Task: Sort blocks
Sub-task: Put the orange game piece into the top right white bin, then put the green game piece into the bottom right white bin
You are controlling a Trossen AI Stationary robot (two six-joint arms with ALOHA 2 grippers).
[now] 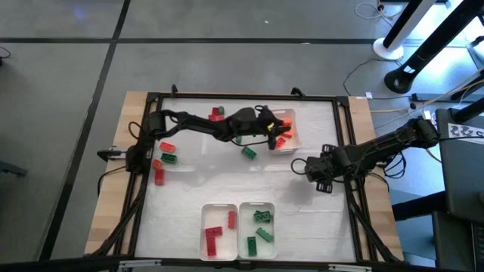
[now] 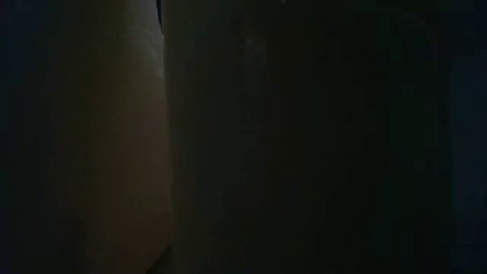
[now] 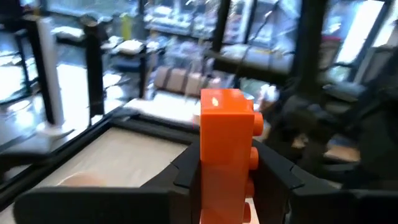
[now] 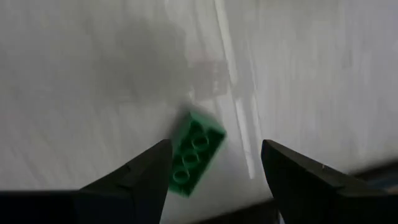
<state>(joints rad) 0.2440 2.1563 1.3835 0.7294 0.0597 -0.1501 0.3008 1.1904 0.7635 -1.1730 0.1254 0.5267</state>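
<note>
Your left gripper (image 3: 227,180) is clamped on an orange block (image 3: 225,149) over the tray (image 1: 291,143) nr desk's far edge; right gripper (image 1: 311,175), fingers apart, waits at right edge.

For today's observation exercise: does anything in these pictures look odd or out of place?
The low view is almost wholly dark, so it shows nothing of the table. Otherwise nothing stands out: the left gripper holds an orange plastic studded brick upright over the white rectangular tray of orange bricks, and one green studded brick lies loose before the open right gripper.
</note>
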